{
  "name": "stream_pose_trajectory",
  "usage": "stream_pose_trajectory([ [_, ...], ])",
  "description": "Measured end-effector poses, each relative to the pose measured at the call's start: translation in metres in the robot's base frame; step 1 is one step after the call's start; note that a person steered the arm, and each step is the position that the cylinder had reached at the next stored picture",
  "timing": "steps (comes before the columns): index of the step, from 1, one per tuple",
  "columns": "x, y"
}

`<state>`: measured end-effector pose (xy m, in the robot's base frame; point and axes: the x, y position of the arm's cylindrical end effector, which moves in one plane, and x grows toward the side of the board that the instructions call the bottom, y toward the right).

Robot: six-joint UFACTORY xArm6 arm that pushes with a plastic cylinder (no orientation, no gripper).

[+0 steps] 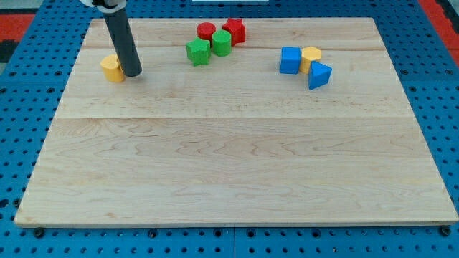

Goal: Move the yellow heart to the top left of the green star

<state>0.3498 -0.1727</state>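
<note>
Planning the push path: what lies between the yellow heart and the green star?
Only my tip, touching the yellow heart on its right; beyond it, bare board up to the green star, per the camera view.

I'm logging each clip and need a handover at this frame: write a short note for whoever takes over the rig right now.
My tip is down on the board, touching the right side of the yellow heart near the view's top left.
The green star sits in the top-middle cluster, with a green cylinder, a red cylinder and a red star-like block.
Done: contact with the heart.
Left: the heart is far left of the star and slightly lower; it likely needs pushing from its left side, rightward and up.
</note>
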Motion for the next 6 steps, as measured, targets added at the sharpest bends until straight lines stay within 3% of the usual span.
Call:
stream_pose_trajectory([
  [1, 0.038, -0.003],
  [2, 0.033, -0.029],
  [3, 0.003, -0.053],
  [6, -0.038, -0.026],
])
